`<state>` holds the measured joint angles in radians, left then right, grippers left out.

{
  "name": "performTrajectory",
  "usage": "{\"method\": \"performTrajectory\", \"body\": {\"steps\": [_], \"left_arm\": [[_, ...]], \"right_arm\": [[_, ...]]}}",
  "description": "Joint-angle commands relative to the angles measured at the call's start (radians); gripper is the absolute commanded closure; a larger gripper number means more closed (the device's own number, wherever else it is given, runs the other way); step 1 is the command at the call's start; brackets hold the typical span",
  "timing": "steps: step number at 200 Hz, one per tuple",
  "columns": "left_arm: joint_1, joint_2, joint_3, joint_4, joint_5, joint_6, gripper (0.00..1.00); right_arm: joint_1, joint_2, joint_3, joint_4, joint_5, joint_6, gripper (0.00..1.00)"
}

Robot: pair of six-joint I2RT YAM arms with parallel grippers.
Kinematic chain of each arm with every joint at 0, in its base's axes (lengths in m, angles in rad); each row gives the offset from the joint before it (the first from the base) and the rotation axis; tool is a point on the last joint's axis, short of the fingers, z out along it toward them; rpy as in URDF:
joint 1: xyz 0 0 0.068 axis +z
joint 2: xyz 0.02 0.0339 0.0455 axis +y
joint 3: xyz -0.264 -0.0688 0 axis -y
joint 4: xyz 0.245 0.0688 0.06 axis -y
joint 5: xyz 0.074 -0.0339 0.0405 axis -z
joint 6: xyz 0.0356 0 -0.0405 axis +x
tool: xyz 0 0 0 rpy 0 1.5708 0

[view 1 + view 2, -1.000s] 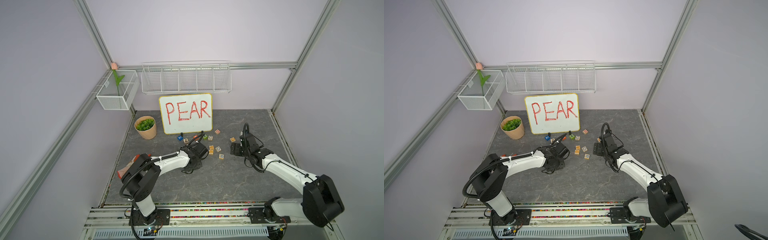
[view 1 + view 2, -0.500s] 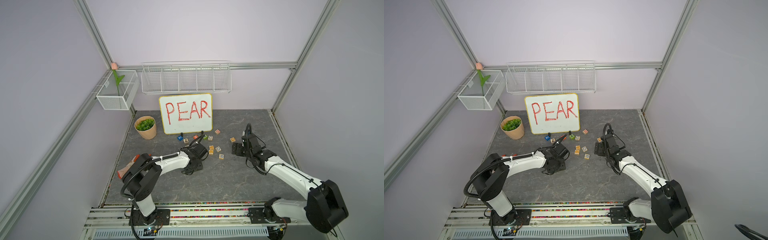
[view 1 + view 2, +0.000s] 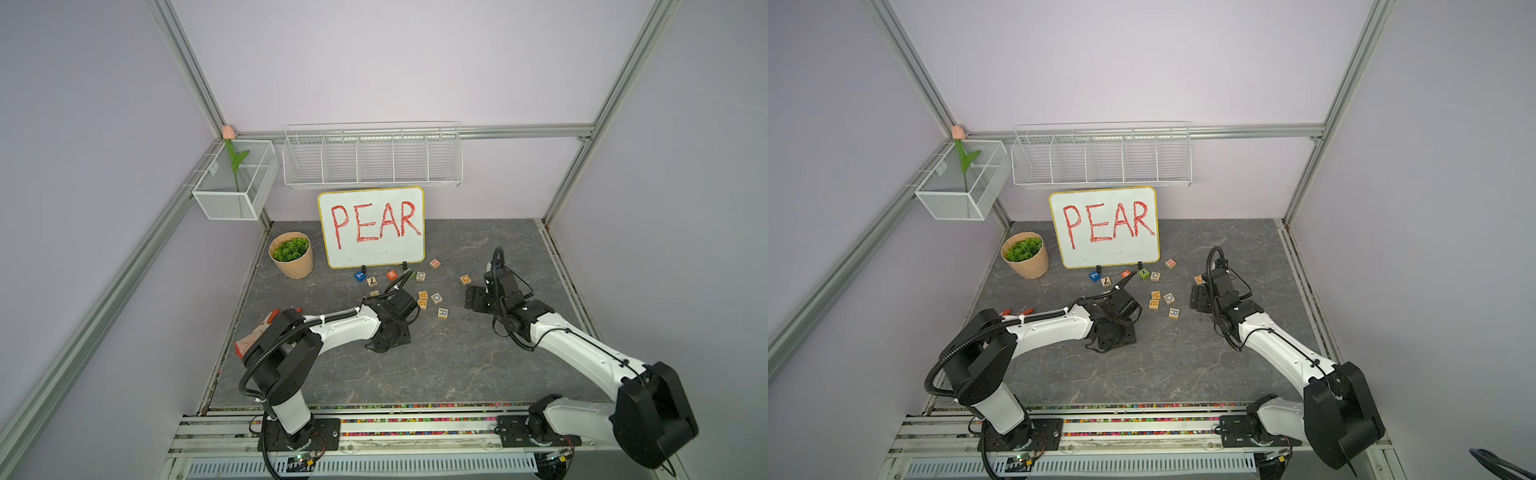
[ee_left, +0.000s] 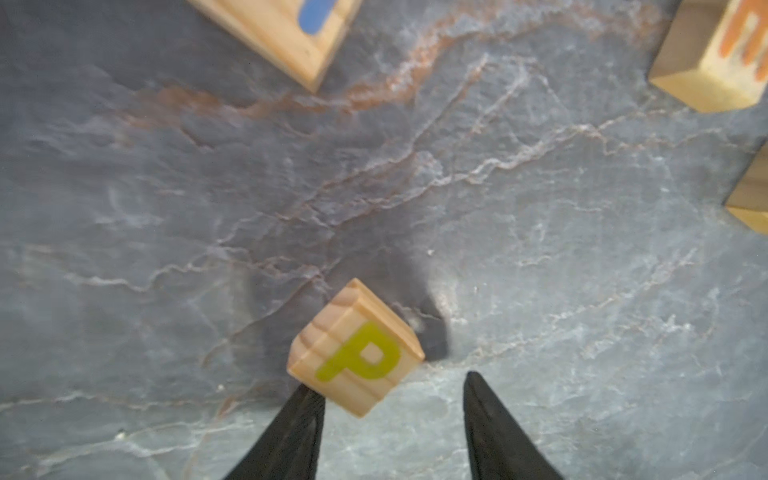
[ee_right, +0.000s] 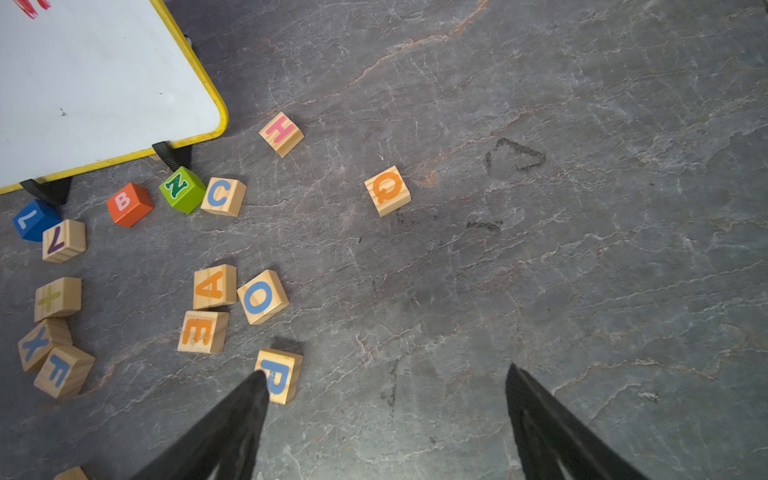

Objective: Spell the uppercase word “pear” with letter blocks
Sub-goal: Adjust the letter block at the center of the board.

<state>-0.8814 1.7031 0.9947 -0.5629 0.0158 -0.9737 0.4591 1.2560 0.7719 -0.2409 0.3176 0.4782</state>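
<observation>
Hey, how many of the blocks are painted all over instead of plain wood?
3, all near the feet of the whiteboard: the blue L block, the orange-red B block and the green N block beside the wooden C block. The left arm may hide others.

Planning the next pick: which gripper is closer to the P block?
Left. The left gripper has the P block at its fingertips; the right gripper is by the R block.

You are looking at a robot lab. Plain walls (image 3: 374, 62) and metal bars (image 3: 189, 62) box in a grey surface (image 3: 457, 365). A left arm (image 3: 340, 328) and a right arm (image 3: 573, 345) are bolted to a rail (image 3: 415, 432), facing a whiteboard (image 3: 374, 253).
</observation>
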Motion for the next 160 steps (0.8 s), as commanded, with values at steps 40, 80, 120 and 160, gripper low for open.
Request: {"method": "performTrajectory", "body": {"steps": [40, 80, 120, 160], "left_arm": [[-0.014, 0.029, 0.070, 0.002, 0.036, 0.074, 0.45], [-0.016, -0.021, 0.061, -0.026, 0.013, 0.076, 0.44], [-0.018, -0.110, 0.090, -0.169, -0.110, 0.153, 0.41], [-0.018, -0.040, 0.177, -0.242, -0.229, 0.216, 0.41]], "right_arm": [[-0.006, -0.028, -0.028, -0.022, 0.036, -0.006, 0.09], [-0.005, -0.016, -0.023, -0.018, 0.040, -0.010, 0.09], [-0.005, 0.003, -0.009, -0.012, 0.029, -0.016, 0.09], [-0.005, 0.016, 0.006, -0.006, 0.012, -0.016, 0.09]]}}
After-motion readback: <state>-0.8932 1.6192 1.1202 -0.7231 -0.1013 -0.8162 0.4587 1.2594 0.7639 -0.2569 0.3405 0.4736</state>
